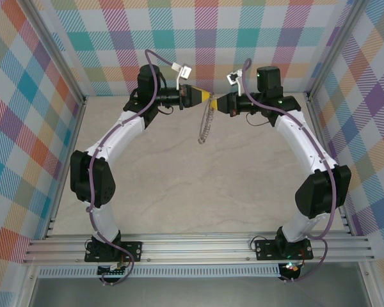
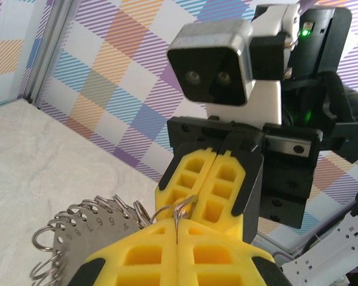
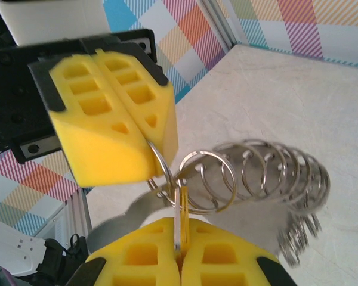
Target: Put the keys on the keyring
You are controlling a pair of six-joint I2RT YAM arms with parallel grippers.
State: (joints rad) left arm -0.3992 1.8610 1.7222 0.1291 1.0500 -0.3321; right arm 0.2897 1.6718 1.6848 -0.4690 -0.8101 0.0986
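Both grippers meet tip to tip above the back of the table. My left gripper (image 1: 208, 97) (image 2: 178, 229) is shut on one small silvery loop (image 3: 161, 165) of the keyring (image 1: 206, 125). The keyring's grey numbered plate (image 2: 83, 231) and several other loops (image 3: 256, 170) hang below and to the side. My right gripper (image 1: 220, 101) (image 3: 180, 231) is shut on another thin silver loop of the keyring. This second loop's far end is near the loop in the left gripper. Opposite it are the left gripper's (image 3: 149, 143) shut yellow fingers. The right gripper (image 2: 198, 205) faces the left wrist camera.
The pale marble-patterned tabletop (image 1: 198, 192) lies beneath. Checked walls (image 1: 38, 96) with metal corner posts (image 1: 61, 57) enclose it on three sides. An aluminium rail (image 1: 198, 246) holding both arm bases runs along the near edge.
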